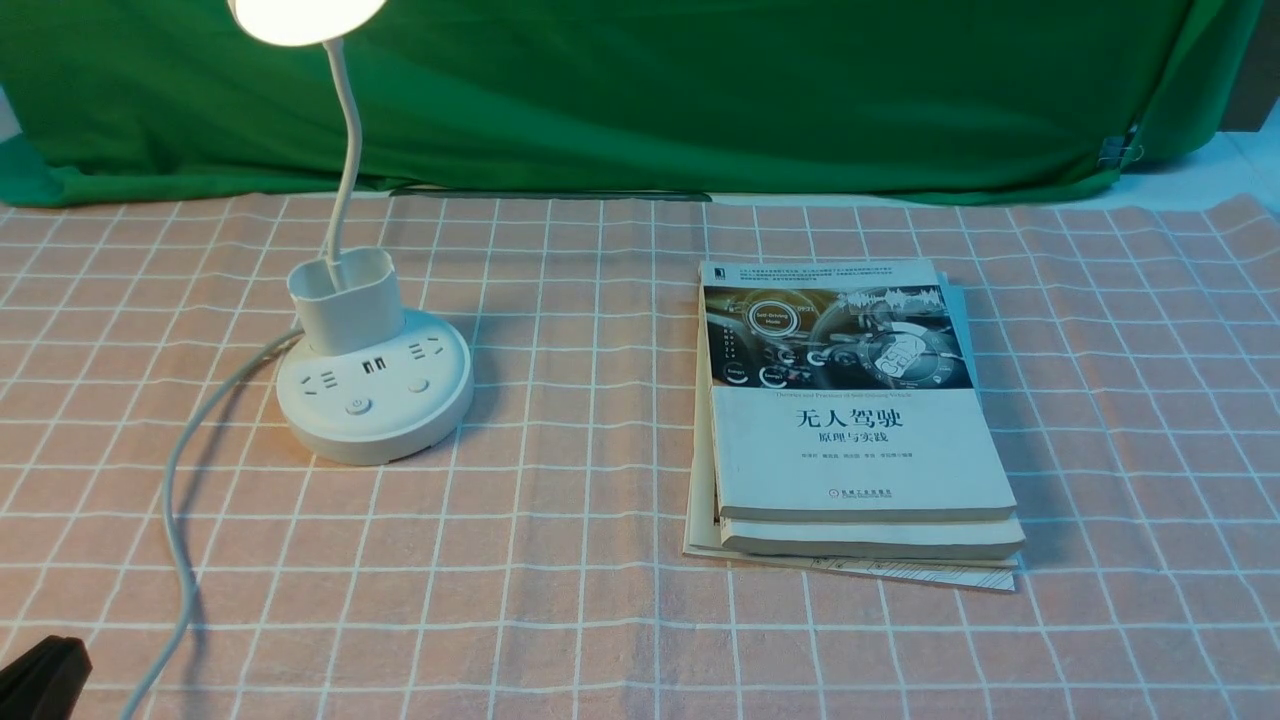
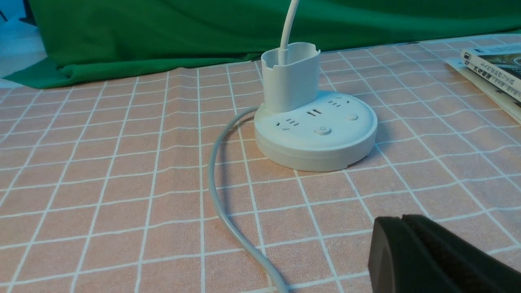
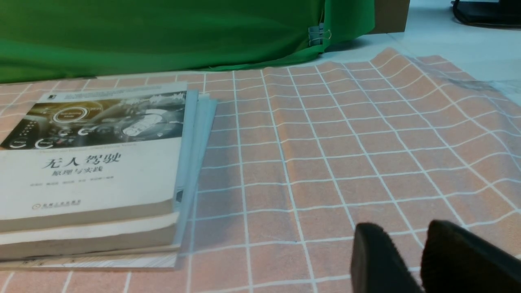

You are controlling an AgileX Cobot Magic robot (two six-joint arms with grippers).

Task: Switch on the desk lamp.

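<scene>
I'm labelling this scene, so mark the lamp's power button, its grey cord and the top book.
power button [image 1: 357, 406], front view, centre of the round button on the base.
grey cord [image 2: 220, 211], left wrist view, mid-length on the cloth.
top book [image 1: 850, 440], front view, white lower cover.

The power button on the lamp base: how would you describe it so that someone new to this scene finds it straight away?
On the pink checked tablecloth, left of the stack of books, stands a white desk lamp with a round base. The base's flat top carries sockets, USB ports and two round buttons. The power button is the one nearest the front edge, marked with a power symbol; the other button is plain.
</scene>
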